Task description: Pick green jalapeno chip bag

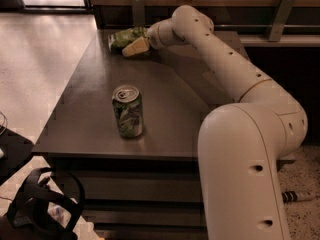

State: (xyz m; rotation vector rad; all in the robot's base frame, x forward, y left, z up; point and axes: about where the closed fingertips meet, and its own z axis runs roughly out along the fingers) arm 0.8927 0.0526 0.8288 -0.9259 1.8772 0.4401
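The green jalapeno chip bag [124, 37] lies crinkled at the far edge of the dark table [90, 119], left of centre. My gripper [134, 47] is at the end of the long white arm [225, 69], which reaches across the table from the right. The gripper sits right against the bag's near right side and touches or overlaps it. The bag's right end is hidden behind the gripper and wrist.
An upright green-and-white drink can [128, 111] stands near the table's front, well short of the bag. A wooden wall with metal brackets [279, 15] runs behind the table. A black headset-like object [42, 204] lies on the floor at the lower left.
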